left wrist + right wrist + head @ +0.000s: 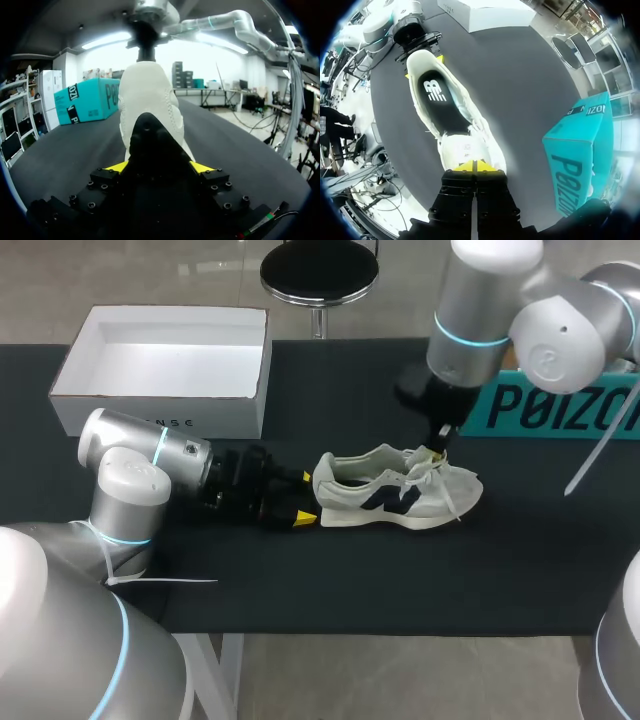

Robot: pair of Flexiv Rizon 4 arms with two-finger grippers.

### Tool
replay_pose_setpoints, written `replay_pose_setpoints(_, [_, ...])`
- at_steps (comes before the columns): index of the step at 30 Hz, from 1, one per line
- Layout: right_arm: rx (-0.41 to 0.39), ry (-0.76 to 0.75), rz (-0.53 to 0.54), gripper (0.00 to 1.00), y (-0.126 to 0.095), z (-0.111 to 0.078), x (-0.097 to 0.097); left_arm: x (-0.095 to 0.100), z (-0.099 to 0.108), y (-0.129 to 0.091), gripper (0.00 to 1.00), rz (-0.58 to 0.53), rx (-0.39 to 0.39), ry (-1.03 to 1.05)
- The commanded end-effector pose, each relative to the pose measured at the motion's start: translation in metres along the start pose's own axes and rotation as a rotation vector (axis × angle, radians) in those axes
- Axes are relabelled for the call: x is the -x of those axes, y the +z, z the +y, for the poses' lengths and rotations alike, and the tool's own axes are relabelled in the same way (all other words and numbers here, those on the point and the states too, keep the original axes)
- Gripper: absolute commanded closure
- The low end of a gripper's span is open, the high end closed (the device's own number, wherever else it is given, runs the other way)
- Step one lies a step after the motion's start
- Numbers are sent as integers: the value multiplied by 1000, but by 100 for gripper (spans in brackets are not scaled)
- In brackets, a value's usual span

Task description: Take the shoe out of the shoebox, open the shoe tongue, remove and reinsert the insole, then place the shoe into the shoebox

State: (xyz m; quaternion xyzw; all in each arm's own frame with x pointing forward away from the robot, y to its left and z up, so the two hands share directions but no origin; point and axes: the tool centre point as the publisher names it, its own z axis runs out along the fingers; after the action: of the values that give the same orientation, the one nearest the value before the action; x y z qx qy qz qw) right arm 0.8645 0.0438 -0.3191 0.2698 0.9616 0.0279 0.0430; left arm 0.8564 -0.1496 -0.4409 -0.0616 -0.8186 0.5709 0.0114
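Left claw (159,167) gripped the shoe (400,495) at its heel, fingers spread to either side. Right claw (474,166), tips nearly together, pinched the tongue (465,147). Shoe sat upright on the table (400,580) between both claws; shoebox (230,410) well apart, off to one side of the left arm.

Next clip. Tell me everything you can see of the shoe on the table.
The shoe is a cream sneaker with a dark side logo, white laces and a dark insole bearing a white logo, seated inside. It stands upright on its sole on the black table, outside the open white shoebox. The left gripper is shut on its heel, one yellow tip at each side. The right gripper, tips together, appears to pinch the tongue from above, near the laces.
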Motion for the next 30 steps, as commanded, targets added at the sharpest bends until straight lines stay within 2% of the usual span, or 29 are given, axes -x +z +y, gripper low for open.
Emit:
replay_pose_setpoints(1, [12, -14, -2, 100, 0, 3, -1, 1, 2, 2, 100, 1, 2, 0])
replay_pose_setpoints(9, [53, -67, -4, 100, -5, 23, -13, 1, 2, 2, 100, 1, 2, 0])
replay_pose_setpoints(24, [109, -171, -33, 100, -27, 66, -24, 1, 2, 2, 100, 1, 2, 0])
replay_pose_setpoints(30, [86, -226, -18, 100, -21, 83, -32, 1, 2, 2, 100, 1, 2, 0])
